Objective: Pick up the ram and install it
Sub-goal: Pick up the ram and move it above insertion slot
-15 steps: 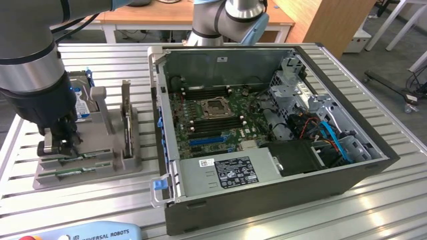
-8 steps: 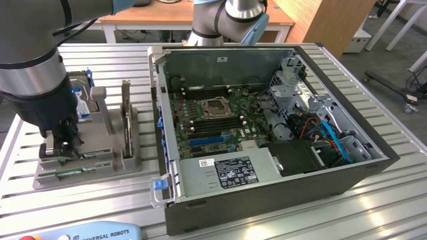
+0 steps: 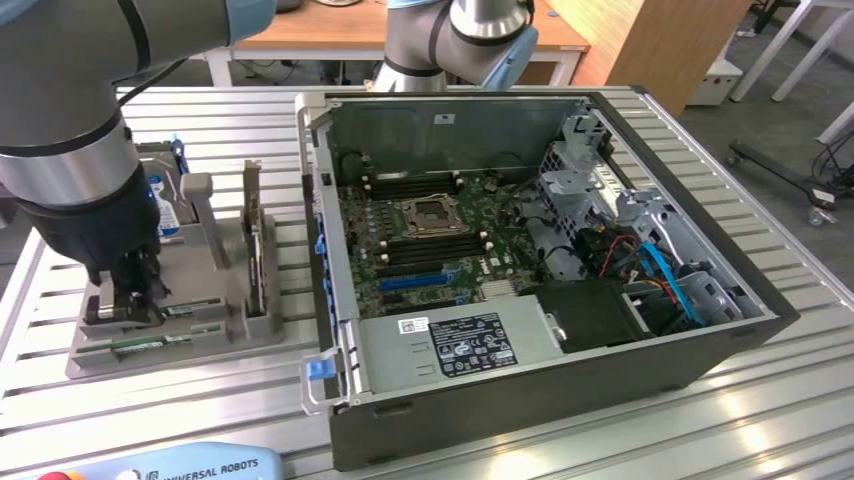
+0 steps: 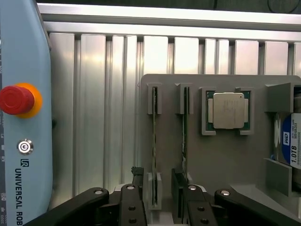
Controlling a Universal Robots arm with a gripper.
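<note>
Wrist view: gripper is part open and holds nothing. The ram stands on its thin edge in the gray fixture. Its near end sits between the two fingers, with a clear gap to each. The long axis runs parallel to the finger faces, straight out ahead of the fingertips to a slot block at the far end. A second stick lies parallel to it, just outside one finger, so that finger stands between the two sticks; contact there, can't tell. Further out on that same side are the processor chip flat in its pocket, then the hard drive with a blue-white label. Outside the other finger is bare slatted table, then the teach pendant with its red stop button.

Exterior view: the arm comes down over the fixture at the exterior view's left, fingers low at the ram slots. Both sticks show as thin green strips, long axes roughly along the exterior view's left-right. Which one lies between the fingers can't be told from here. This view adds the open computer case just beside the fixture on the exterior view's right, with the motherboard exposed inside. The chip's pocket is hidden behind the arm.
</note>
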